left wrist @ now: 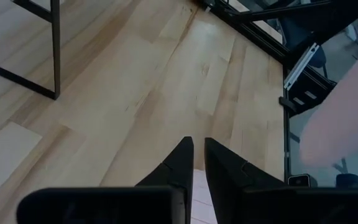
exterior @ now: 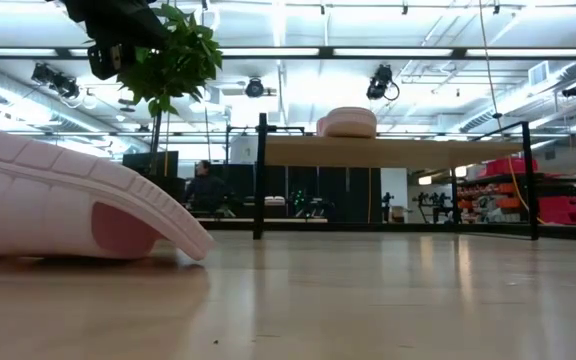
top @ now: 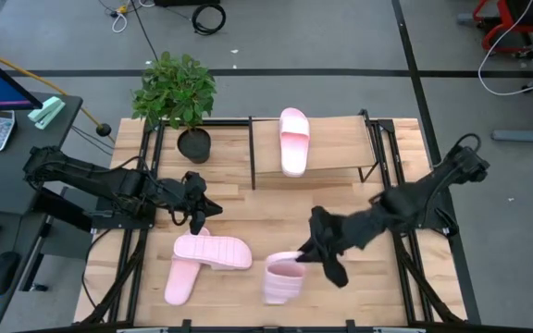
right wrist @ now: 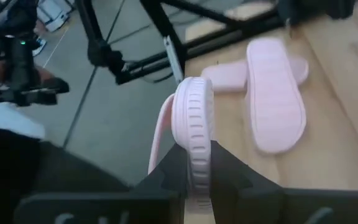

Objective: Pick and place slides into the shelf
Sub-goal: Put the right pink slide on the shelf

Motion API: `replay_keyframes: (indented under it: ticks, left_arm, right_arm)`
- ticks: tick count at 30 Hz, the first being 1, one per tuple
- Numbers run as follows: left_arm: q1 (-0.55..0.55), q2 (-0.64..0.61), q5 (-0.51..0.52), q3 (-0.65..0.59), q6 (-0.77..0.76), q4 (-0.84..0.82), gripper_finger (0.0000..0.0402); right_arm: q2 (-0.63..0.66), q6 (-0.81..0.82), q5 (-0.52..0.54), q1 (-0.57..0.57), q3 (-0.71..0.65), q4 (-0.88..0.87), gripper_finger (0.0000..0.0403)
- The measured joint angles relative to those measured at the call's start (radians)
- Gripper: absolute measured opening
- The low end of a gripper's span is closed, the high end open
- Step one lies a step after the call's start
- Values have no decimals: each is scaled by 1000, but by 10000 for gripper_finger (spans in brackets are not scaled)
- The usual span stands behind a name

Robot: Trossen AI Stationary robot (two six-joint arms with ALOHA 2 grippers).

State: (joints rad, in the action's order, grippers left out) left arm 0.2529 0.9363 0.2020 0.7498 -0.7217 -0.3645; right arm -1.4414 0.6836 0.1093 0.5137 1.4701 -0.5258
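Observation:
One pale pink slide lies on the slanted wood shelf and shows on the shelf board in the low view as well. Two more slides lie on the table near its left front, one resting across the other. My left gripper hovers just above them, its fingers shut to a thin slit and touching nothing. My right gripper is shut on the last slide near the table's front middle. My right gripper pinches the slide's sole, turned on edge, between its two fingers. The ribbed sole rim stands up past the fingertips, and the strap bulges out to one side. The slide looks lifted clear of the table.
A potted plant stands at the shelf's left end. The shelf's thin black frame runs around the board, with bare board to the right of the slide. One of the table slides fills the left of the low view.

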Motion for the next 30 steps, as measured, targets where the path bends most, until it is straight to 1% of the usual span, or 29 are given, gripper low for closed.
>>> replay_keyframes:
  ticks: [3,6,8,10,13,15,20,25,30]
  left_arm:
    - [0,0,0,0,0,0,43]
    - [0,0,0,0,-4,1,39]
    - [2,0,0,0,-15,5,39]
    - [9,0,0,0,-19,9,41]
    - [20,0,0,0,-19,24,43]
    - [23,0,-1,0,-19,34,43]
    - [33,0,6,0,-17,75,36]
    - [33,0,7,0,12,79,36]
    - [33,0,7,0,76,78,40]
  right_arm:
    - [-2,-4,-86,-54,107,-168,45]
    - [-15,-63,-144,-118,216,-345,45]
    - [-25,-104,-154,-167,277,-455,44]
    - [-29,-134,-159,-224,324,-516,44]
    - [-29,-178,-179,-311,372,-536,44]
    - [-29,-209,-214,-371,390,-538,44]
    - [-29,-307,-294,-533,405,-529,44]
    - [-35,-465,-411,-687,404,-491,44]
    - [-71,-555,-557,-840,404,-444,44]
